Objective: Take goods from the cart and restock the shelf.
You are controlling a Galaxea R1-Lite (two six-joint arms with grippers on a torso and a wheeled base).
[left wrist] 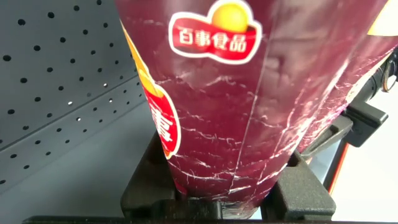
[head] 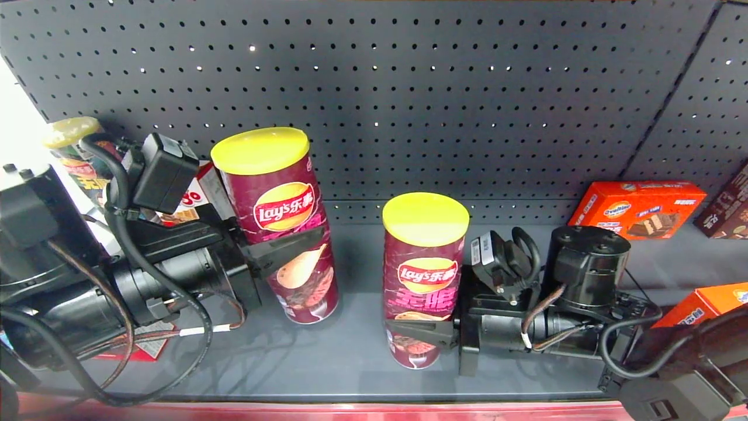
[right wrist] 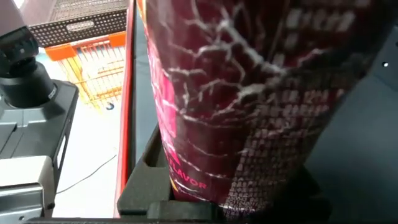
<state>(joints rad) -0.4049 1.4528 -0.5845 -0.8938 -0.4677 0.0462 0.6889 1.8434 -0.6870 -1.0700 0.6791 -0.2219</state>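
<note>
Setting: dark perforated pegboard (head: 409, 88) is seen behind a grey shelf deck (head: 350, 345) edged by a red front lip (head: 350, 409); clock directions are read on the head view, 12 toward the pegboard.
Far left: a pale-lidded can (head: 73, 146) is stood at the back, partly hidden by the left arm.
Left gripper: the left gripper (head: 292, 240) is closed around the middle of the left can (head: 274, 193), with the jaws spread only to the tube's width; one finger is laid across the printed front.
Left can: it is held tilted, yellow lid leaned toward 11 o'clock; contact between base and deck cannot be told.
Right can: the right can (head: 423, 275) is placed at 4 o'clock from the left one, apart from it, upright, near the front lip.
Right gripper: the right gripper (head: 418, 327) is clamped low on that can, from 3 o'clock.
Right side: an orange box (head: 637, 207) is laid at 2 o'clock from the right can and a second orange box (head: 707, 301) at 3 o'clock, both well apart from it.
Cart: an orange cart (right wrist: 93, 62) is seen beyond the lip in the right wrist view.
Handling: the cans are judged light, stiff-walled cardboard tubes with a glossy, rather slippery skin; denting is risked by a hard squeeze, and the crisps inside are fragile.
Hold: a grip across the mid-body is judged best; the lid is better avoided, and a tall can gripped low is easily tipped on release.
</note>
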